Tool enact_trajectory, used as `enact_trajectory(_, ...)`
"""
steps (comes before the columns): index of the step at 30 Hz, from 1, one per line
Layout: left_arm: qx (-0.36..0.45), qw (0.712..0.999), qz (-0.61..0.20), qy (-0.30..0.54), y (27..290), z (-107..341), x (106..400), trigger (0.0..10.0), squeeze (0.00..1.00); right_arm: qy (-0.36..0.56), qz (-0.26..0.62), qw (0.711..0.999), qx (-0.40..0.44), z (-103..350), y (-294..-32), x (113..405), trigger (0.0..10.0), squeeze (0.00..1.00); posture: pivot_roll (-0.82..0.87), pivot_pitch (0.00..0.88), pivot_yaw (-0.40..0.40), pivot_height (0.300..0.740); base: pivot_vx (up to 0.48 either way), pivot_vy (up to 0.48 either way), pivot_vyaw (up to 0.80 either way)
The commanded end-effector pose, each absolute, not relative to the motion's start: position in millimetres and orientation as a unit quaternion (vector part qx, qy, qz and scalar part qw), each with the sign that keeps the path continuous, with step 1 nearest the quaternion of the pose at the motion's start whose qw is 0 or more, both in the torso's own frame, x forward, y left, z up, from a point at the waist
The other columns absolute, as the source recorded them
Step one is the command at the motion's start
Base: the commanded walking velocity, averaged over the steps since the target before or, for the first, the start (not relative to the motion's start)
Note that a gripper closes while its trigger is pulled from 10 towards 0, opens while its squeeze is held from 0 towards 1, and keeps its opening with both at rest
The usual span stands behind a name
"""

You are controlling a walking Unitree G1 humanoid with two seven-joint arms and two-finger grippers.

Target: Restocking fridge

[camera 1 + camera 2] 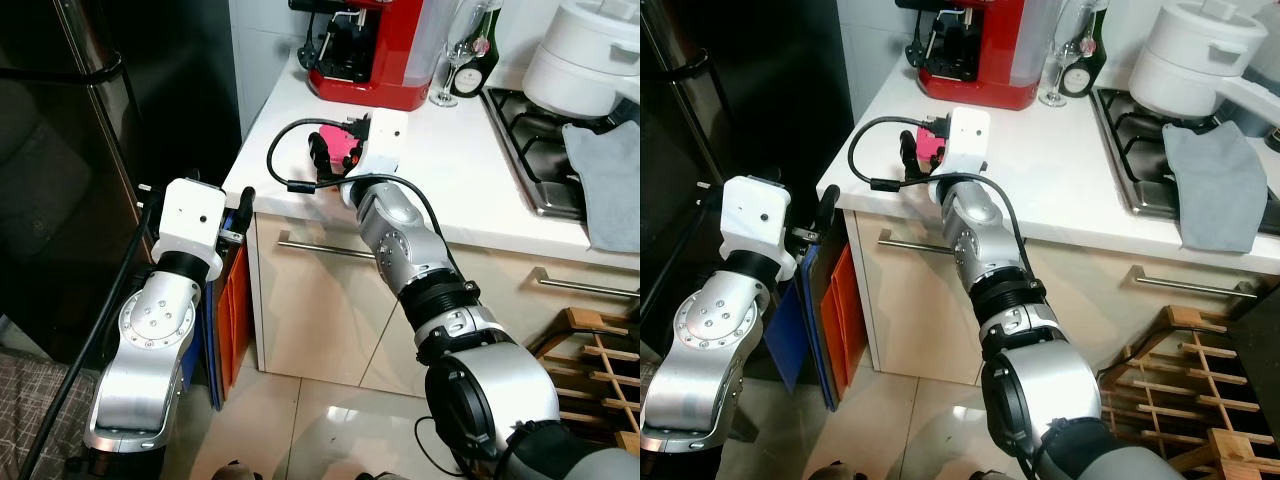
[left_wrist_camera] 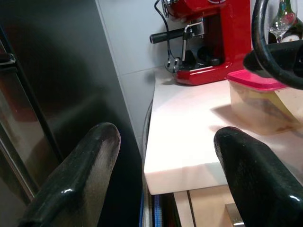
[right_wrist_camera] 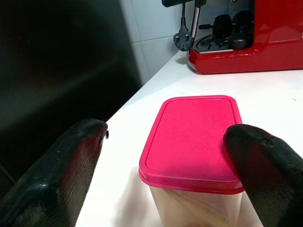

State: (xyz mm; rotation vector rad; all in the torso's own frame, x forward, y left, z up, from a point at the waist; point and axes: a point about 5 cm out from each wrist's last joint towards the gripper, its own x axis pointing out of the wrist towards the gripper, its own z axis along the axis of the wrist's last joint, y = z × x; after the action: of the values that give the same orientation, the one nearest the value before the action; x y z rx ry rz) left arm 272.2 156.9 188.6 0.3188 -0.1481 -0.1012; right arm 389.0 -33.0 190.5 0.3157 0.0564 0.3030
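- Rounded-rectangular clear plastic container (image 3: pixel 194 156) with matte pink lid, standing near front left corner of smooth white surface (image 1: pixel 470 180).
- Right gripper (image 3: pixel 175 170) spread open around container, glossy black fingers (image 3: pixel 66 161) either side, not clamped.
- Left gripper (image 2: pixel 165 179) open too, just off left edge of surface.
- Shiny red coffee machine (image 1: pixel 375 50) at back edge; dark fridge (image 1: pixel 70 150) beside it.
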Motion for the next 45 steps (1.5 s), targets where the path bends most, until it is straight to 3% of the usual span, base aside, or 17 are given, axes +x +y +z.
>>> enact_trajectory(1,0.16,0.983,-0.055,-0.067,154.8,187.0,273.6,10.0,0.0,0.066,0.169,0.969,0.167,180.0,-12.8,382.6,10.0,0.0,0.22,0.0,-0.055,0.74,0.0,0.0,0.0)
enact_trajectory(12,0.159,0.984,-0.057,-0.064,153.4,186.2,274.3,10.0,0.0,-0.022,0.181,0.98,0.081,201.0,-11.2,380.0,10.0,0.0,0.21,0.0,-0.057,0.74,0.0,0.0,0.0)
enact_trajectory(24,0.158,0.984,-0.059,-0.063,153.2,186.3,274.8,10.0,0.0,0.039,0.102,0.991,0.073,166.2,-36.9,375.1,10.0,0.0,0.2,0.0,-0.055,0.74,0.0,0.0,0.0)
enact_trajectory(31,0.158,0.984,-0.061,-0.062,152.6,185.6,275.4,10.0,0.0,0.069,0.106,0.985,0.118,162.2,-29.1,367.3,10.0,0.0,0.2,0.0,-0.053,0.74,0.0,0.0,0.0)
enact_trajectory(40,0.159,0.983,-0.06,-0.065,152.7,186.0,277.4,10.0,0.0,0.059,0.113,0.986,0.11,168.7,-29.2,367.9,10.0,0.0,0.2,0.0,-0.057,0.74,0.0,0.0,0.0)
enact_trajectory(45,0.16,0.983,-0.06,-0.068,154.4,187.6,278.9,10.0,0.0,0.005,0.116,0.991,0.07,182.2,-36.1,367.3,10.0,0.0,0.21,0.0,-0.056,0.74,0.0,0.0,0.0)
